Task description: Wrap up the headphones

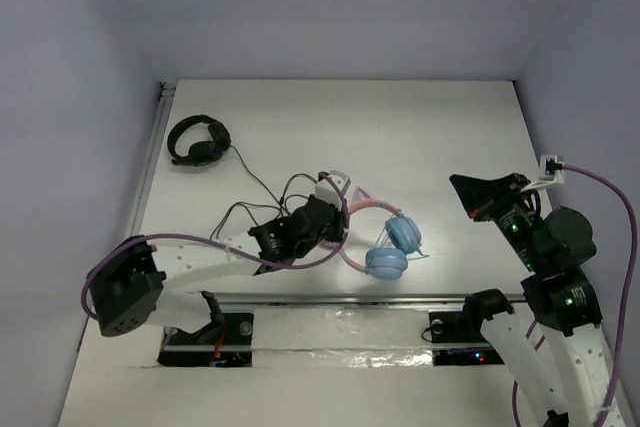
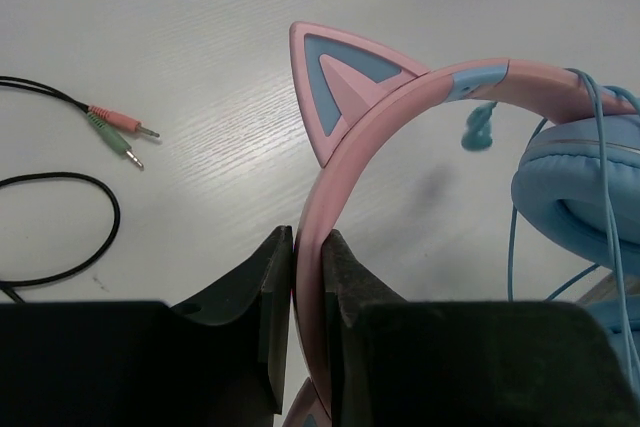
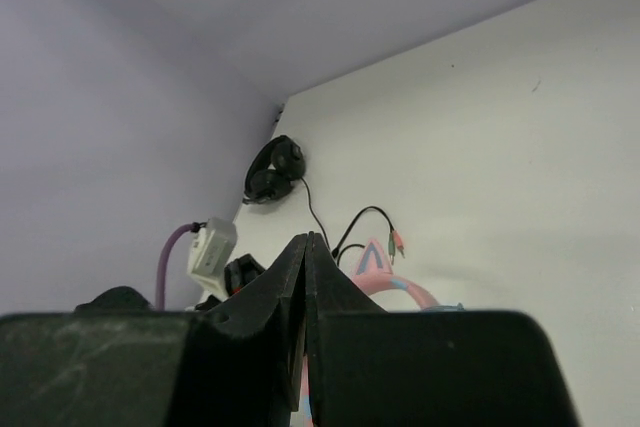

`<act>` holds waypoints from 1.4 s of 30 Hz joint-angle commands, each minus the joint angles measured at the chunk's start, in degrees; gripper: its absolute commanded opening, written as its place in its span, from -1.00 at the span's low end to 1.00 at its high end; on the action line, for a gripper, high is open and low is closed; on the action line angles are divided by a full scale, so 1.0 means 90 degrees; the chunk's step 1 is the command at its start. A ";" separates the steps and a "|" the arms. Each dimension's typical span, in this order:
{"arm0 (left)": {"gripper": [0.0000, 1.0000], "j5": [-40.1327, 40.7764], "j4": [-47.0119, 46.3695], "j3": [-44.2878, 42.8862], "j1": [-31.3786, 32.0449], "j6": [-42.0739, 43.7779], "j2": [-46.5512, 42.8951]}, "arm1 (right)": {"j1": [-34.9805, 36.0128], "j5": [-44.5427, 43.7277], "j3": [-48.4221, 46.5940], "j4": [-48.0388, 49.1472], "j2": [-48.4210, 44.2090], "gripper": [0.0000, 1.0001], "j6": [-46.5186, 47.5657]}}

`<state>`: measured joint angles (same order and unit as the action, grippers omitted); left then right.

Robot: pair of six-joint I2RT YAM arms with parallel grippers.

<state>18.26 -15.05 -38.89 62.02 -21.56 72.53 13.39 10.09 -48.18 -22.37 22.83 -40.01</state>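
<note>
left gripper: clamped down tight on the pink headband of the headphones | headphones: held up over the middle of the table | right gripper: pinched closed, nothing gripped, raised well apart at right

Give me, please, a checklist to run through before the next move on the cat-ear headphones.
1. Left gripper clamped on the pink headband: ok.
2. Right gripper holding the light blue cable: not ok, it is shut and empty.
3. Cable's free end located: cannot tell.
4. Pink and green plugs lying apart from the headband: ok.
5. Black headphones away from the work: ok.
</note>
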 commanded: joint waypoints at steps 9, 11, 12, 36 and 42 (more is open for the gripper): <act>-1.00 0.0325 -0.1989 -0.1567 -0.0259 0.0326 0.2221 | -0.0042 -0.0475 -0.0017 -0.0385 -0.0398 -0.80 0.0363; -1.00 0.0111 -0.2039 -0.1742 -0.0503 0.0257 0.2496 | -0.0042 -0.0738 -0.0017 -0.0424 -0.0583 -0.77 0.0402; -1.00 0.0081 -0.2126 -0.1772 -0.0572 0.0209 0.2730 | -0.0042 -0.0808 -0.0008 -0.0434 -0.0641 -0.77 0.0412; 0.34 -0.0262 -0.1649 -0.1861 -0.1168 0.0169 0.1233 | -0.0042 -0.1793 -0.0709 -0.0687 -0.0681 0.58 0.0773; 0.95 0.0256 -0.1113 -0.1402 -0.1168 0.0042 -0.0925 | -0.0042 -0.3014 -0.1364 -0.1059 -0.0769 0.99 0.1105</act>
<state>17.19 -26.89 -53.91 51.99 -20.40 72.36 13.39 -9.93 -56.90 -31.07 16.51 -33.01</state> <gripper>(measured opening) 0.937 0.994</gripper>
